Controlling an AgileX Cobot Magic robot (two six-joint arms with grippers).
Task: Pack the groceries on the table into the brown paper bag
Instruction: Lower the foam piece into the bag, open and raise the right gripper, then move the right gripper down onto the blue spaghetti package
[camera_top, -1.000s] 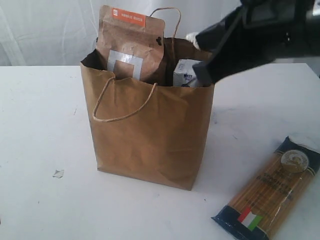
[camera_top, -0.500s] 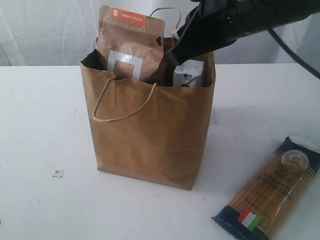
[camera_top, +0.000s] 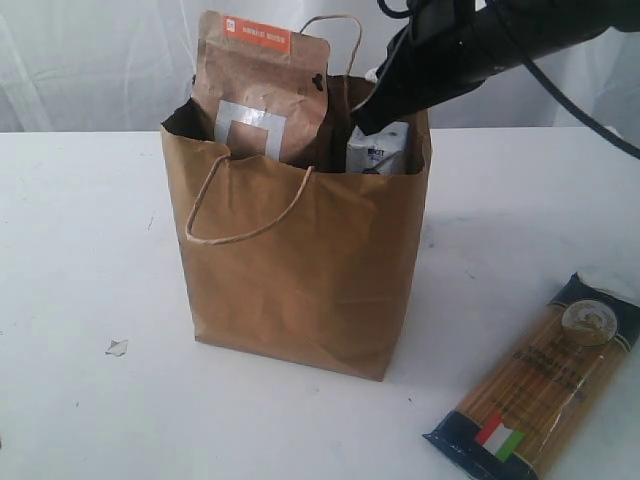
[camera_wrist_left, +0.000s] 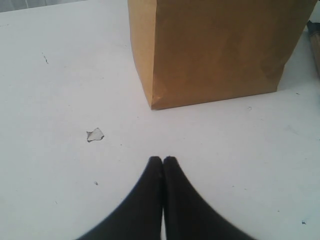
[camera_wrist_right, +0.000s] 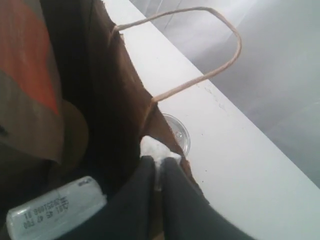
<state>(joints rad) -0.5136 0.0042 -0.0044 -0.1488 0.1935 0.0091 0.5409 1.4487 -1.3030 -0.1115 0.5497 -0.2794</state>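
White table (camera_top: 80, 250): spaghetti packet (camera_top: 540, 385) lies lower right, long axis diagonal, nearest the right tool (camera_wrist_right: 159, 161) at the bag (camera_top: 300, 270) mouth. Jaws nearly together; grip unclear.

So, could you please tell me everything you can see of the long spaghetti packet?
The long spaghetti packet lies flat on the white table, right of the brown paper bag in the exterior view and apart from it, so not yet packed. It looks like clear film showing orange-brown strands, with dark blue ends, a round gold emblem near the far end and a small green-white-red flag near the near end. It runs diagonally. Only the table touches it.
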